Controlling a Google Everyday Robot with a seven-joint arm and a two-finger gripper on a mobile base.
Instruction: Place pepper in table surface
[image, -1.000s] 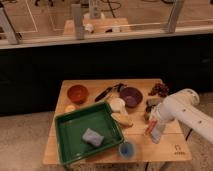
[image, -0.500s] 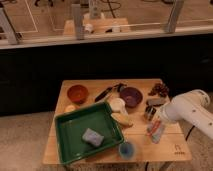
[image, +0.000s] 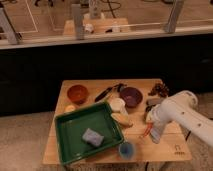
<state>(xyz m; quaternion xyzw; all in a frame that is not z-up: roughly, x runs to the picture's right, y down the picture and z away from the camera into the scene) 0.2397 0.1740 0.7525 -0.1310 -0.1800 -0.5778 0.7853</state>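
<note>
Holding the pepper (image: 146, 131) pinched in our tool (image: 148, 126); we should release low over bare worktop (image: 165, 150), clear of the cup (image: 126, 149).

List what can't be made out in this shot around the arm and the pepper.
- Gripper, camera view: at the table's right side, above the pepper; the white arm hides most of it.
- Pepper: only a red-orange sliver shows below the arm; whether it touches the table surface cannot be told.
- Dark items at the far right corner: too small to identify.
- Grey object in the green tray: too blurred to name.
</note>
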